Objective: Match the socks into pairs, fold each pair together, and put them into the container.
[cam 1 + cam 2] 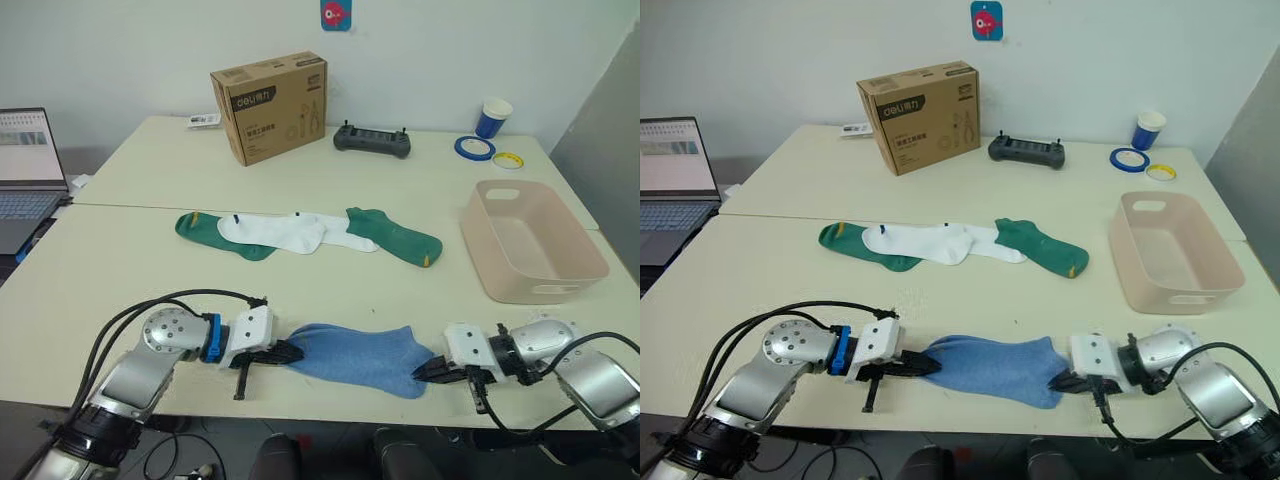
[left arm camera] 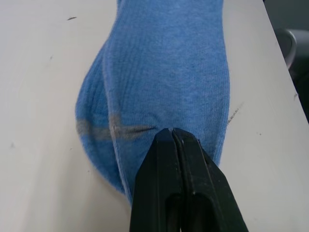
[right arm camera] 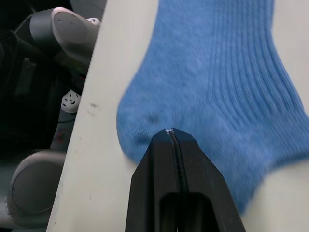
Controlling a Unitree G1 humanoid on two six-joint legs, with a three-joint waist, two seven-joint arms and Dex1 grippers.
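Two light blue socks (image 1: pixel 355 358) lie stacked flat near the table's front edge. My left gripper (image 1: pixel 292 352) is shut on their toe end (image 2: pixel 159 96). My right gripper (image 1: pixel 422 371) is shut on the opposite end (image 3: pixel 217 87), near the heel. Farther back, in the middle of the table, two white socks (image 1: pixel 275 232) overlap in a row. A dark green sock (image 1: pixel 195 228) pokes out at their left and another (image 1: pixel 400 238) at their right. The pale pink container (image 1: pixel 545 290) stands empty at the right.
A brown cardboard box (image 1: pixel 270 105), a black controller (image 1: pixel 372 141), a blue cup (image 1: pixel 492 117) and two tape rolls (image 1: pixel 474 148) sit along the back. A laptop (image 1: pixel 28 165) is at the far left. A seam splits the two tabletops.
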